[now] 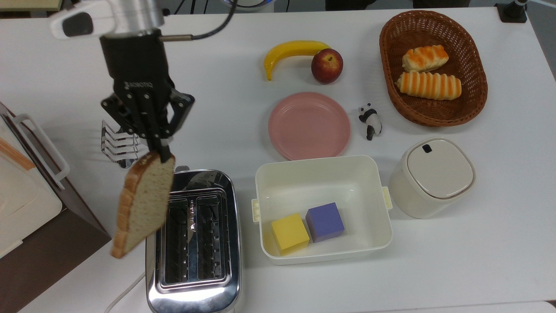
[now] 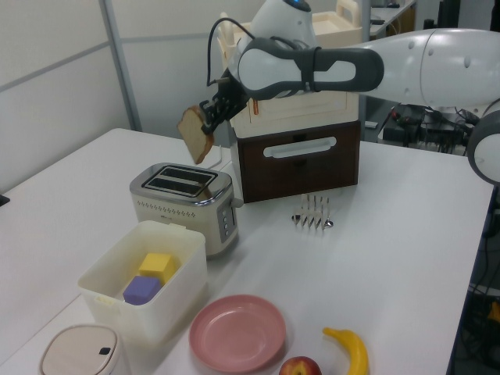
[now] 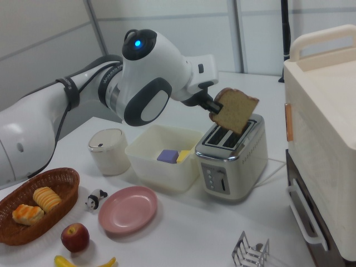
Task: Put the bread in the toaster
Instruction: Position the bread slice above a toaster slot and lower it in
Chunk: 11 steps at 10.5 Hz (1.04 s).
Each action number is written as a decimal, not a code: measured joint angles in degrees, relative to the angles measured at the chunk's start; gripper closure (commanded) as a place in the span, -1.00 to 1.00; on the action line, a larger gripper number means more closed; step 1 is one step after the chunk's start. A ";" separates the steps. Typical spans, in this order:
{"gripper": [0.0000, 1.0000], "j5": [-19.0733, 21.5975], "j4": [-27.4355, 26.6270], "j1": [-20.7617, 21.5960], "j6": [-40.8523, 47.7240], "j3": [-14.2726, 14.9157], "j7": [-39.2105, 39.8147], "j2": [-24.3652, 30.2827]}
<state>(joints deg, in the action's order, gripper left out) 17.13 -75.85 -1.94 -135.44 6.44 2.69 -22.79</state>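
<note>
Jaws clamp the wholemeal bread slice (image 1: 144, 203) above the chrome toaster (image 1: 193, 243).
Held tilted, it may catch the slot edge.

- tool (image 3: 211, 105) grips the bread (image 3: 236, 110) by one edge; slice tilted, in the air just above the toaster (image 3: 231, 161)
- bread not in either slot
- white tub (image 3: 164, 157) beside the toaster on the right view's left, purple and yellow blocks inside
- pink plate (image 3: 128, 209) nearer the camera on the worktop (image 3: 189, 233)
</note>
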 measured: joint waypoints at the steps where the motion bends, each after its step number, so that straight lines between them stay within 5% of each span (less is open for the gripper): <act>1: 0.91 0.29 -0.02 0.00 -0.28 -0.58 -0.01 -0.60; 9: 0.79 1.10 -1.08 -0.01 -2.03 -2.52 -0.11 -3.99; 10: 0.56 1.10 -1.26 -0.01 -2.03 -2.52 -0.11 -3.99; 11: 0.05 1.10 -1.29 -0.04 -2.03 -2.52 -0.11 -3.98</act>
<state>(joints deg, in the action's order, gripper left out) 18.23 -77.14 -1.98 -137.47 3.93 2.58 -26.76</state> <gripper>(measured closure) 0.890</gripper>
